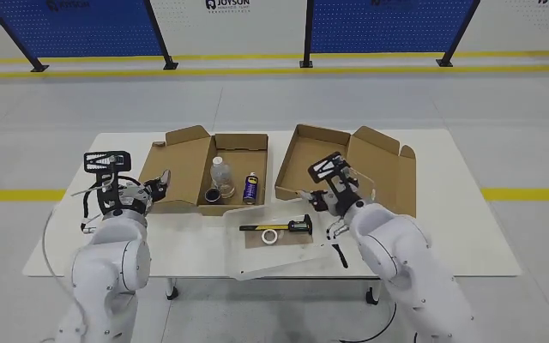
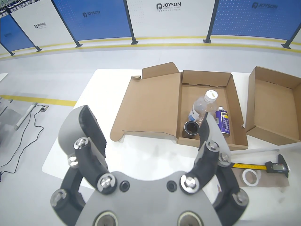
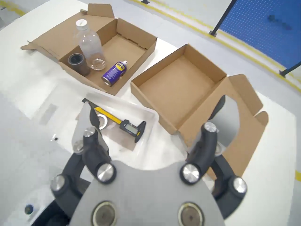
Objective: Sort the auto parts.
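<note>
The left cardboard box [image 1: 184, 167] holds a clear bottle [image 1: 221, 176], a blue spray can [image 1: 250, 187] and a black cylinder [image 1: 213, 195]. The right cardboard box [image 1: 313, 163] is empty. In front of both, a clear tray [image 1: 283, 267] carries a digital caliper [image 1: 279, 226] and a white tape ring [image 1: 269, 236]. My left gripper [image 2: 150, 130] hangs open and empty left of the left box [image 2: 152, 109]. My right gripper [image 3: 156, 114] is open and empty, over the tray's [image 3: 150, 118] right end near the caliper [image 3: 122, 122] and the empty box [image 3: 181, 88].
Both boxes have their lids folded open outward. The white table [image 1: 463, 231] has bare room at its right side and along its left edge. A small dark table foot shows below the table's front edge.
</note>
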Tool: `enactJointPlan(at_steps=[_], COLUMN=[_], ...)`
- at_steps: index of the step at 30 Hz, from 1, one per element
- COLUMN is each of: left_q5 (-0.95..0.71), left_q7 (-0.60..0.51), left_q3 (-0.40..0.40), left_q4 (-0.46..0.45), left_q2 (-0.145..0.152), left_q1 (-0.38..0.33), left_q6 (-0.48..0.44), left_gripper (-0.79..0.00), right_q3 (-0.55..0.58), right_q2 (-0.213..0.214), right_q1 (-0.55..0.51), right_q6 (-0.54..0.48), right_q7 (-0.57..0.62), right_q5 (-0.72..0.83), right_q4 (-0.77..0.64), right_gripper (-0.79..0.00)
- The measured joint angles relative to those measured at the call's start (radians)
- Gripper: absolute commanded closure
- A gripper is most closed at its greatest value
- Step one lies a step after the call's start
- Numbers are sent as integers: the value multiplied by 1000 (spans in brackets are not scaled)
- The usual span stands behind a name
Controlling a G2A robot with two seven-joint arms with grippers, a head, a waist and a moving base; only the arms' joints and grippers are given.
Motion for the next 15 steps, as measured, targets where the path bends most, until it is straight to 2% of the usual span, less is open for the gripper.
enactJointPlan(at_steps=[5,8,15], left_q5=[0,0,0], left_q7=[0,0,0], left_q3=[0,0,0], left_q4=[0,0,0], left_q2=[0,0,0], left_q1=[0,0,0], left_q6=[0,0,0], left_gripper=[-785,-785,-785], right_q3=[-75,-107,-121], right_q2=[-17,-22,-26], right_q1=[22,5,0], right_q6=[39,61,41], right_q7=[63,41,15], right_q5=[32,-7,11], right_q4=[63,109,142], right_gripper=[-785,-785,-785])
